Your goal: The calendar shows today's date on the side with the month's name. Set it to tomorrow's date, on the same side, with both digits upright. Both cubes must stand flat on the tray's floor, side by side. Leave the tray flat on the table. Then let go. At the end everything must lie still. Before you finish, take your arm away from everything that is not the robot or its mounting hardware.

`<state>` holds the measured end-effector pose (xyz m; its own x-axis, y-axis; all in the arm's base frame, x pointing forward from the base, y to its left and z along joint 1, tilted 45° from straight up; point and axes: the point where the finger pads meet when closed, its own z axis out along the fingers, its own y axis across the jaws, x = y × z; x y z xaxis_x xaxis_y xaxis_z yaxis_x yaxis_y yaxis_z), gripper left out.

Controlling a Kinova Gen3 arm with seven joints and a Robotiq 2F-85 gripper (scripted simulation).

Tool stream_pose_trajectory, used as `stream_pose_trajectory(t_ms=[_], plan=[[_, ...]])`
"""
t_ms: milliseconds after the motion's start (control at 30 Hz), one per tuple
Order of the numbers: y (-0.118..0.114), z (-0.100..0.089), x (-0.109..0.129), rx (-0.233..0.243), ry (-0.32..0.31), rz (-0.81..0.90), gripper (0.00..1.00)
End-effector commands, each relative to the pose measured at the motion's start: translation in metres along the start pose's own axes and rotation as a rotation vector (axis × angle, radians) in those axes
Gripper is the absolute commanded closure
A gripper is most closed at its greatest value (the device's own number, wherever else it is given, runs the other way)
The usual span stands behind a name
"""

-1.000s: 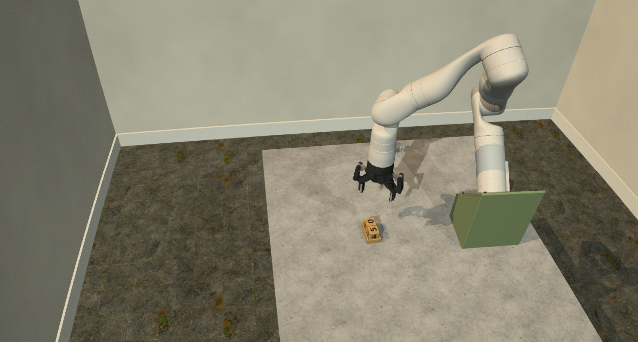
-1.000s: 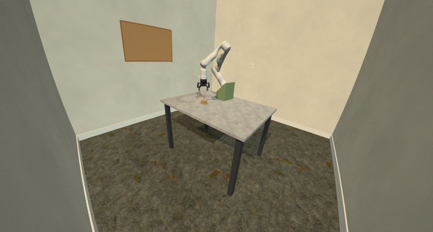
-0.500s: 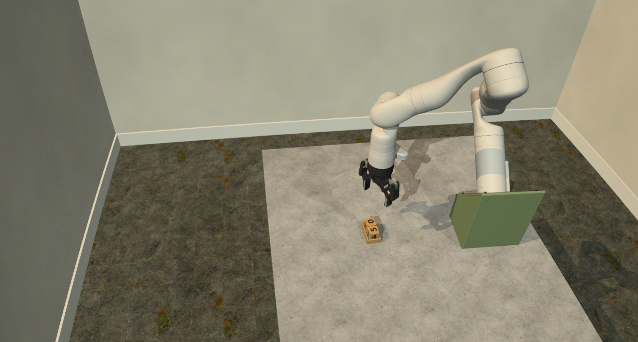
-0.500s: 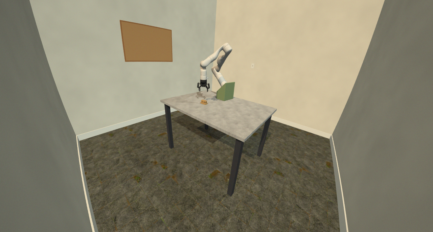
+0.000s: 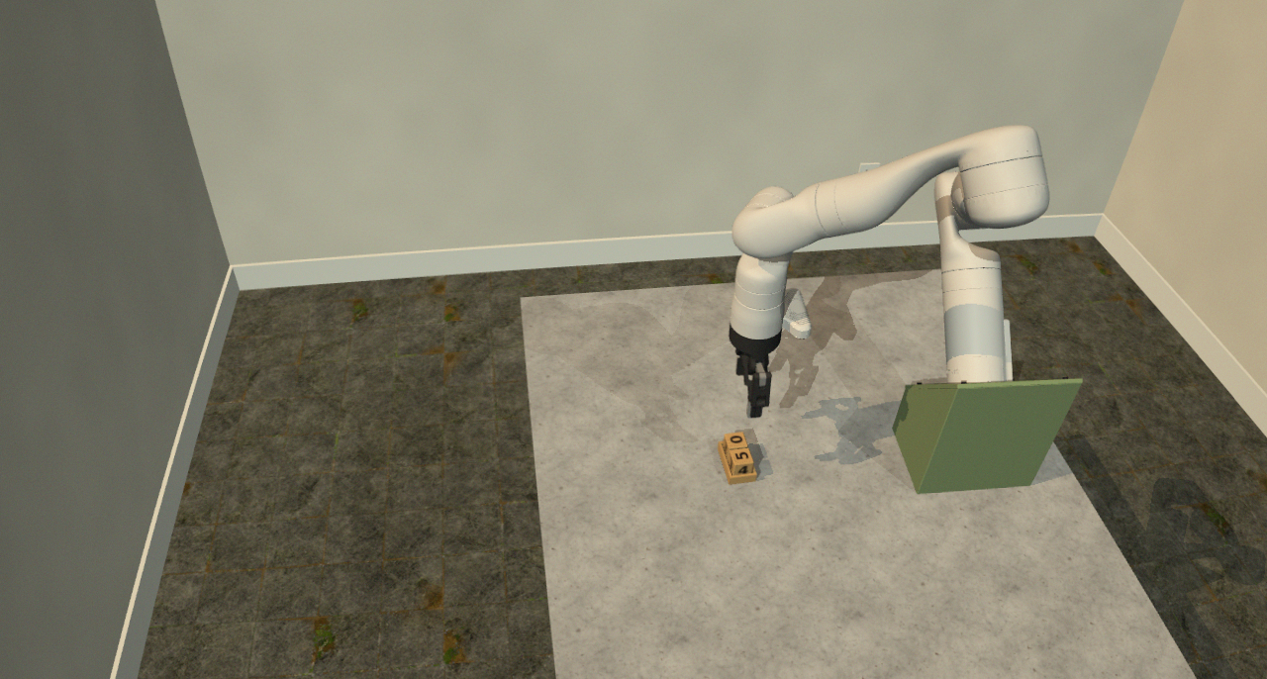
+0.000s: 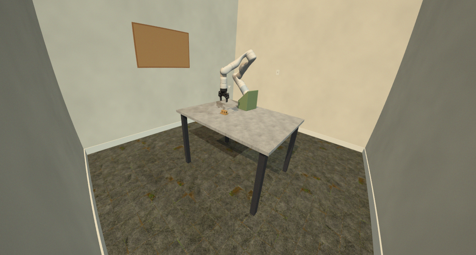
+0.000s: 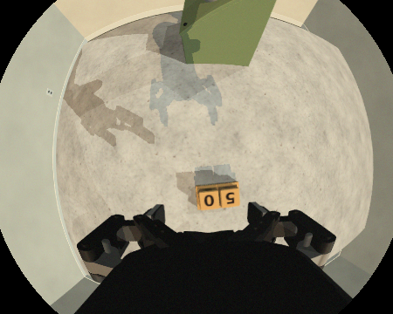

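Tool (image 5: 755, 407) spread wide and empty, above and just behind the calendar (image 5: 737, 457).

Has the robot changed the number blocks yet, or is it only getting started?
Only getting started. Both cubes sit side by side in the tray, tops reading 5 and 0, untouched. The gripper hangs above them, jaws wide and holding nothing. Left: come down, turn a cube to tomorrow's date, let go.

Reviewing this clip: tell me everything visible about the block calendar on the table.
The block calendar is a small wood-coloured tray holding two orange cubes side by side, upright, their top faces showing 5 and 0 in dark print. It rests flat on the grey table, left of the green box. The open claw hangs above, touching nothing.
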<state>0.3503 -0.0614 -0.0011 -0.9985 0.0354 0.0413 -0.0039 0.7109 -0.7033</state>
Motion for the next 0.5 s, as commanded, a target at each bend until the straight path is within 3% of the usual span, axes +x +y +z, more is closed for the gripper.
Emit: stream_pose_trajectory(t_ms=[0, 467], plan=[[-0.0022, 0.0031, 0.0008, 0.012, 0.002, 0.038, 0.0], [-0.0013, 0.0101, -0.0009, 0.007, -0.007, 0.547, 0.0]])
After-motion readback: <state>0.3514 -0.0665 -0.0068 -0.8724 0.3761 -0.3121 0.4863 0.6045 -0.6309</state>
